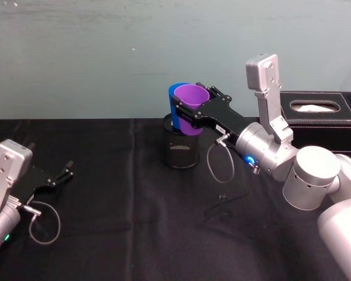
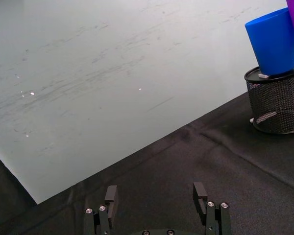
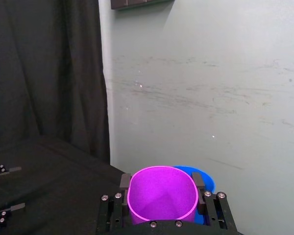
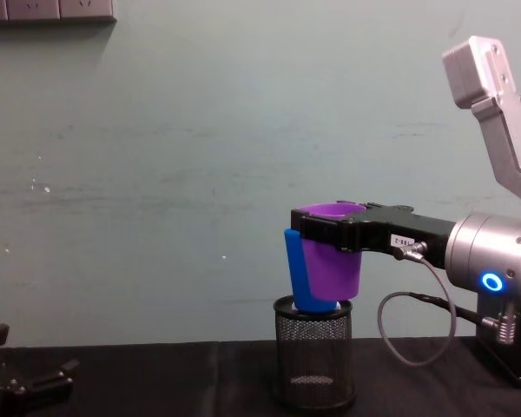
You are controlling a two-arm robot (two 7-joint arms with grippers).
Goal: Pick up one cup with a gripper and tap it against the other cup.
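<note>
Pinching the purple cup point(image 4: 330, 269) near its rim, the right gripper point(image 3: 161, 182) holds it aloft — wall touching the blue cup point(image 4: 297, 278) just beyond the fingertips. Beneath both, the black mesh pen holder point(image 4: 313, 365) bears the blue cup; the left gripper point(image 2: 157, 196), fingers spread, rests well apart.

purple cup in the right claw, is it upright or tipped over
Upright, mouth up. The right claw grips the purple cup; in the chest view its rim is level on top, narrow base below.
</note>
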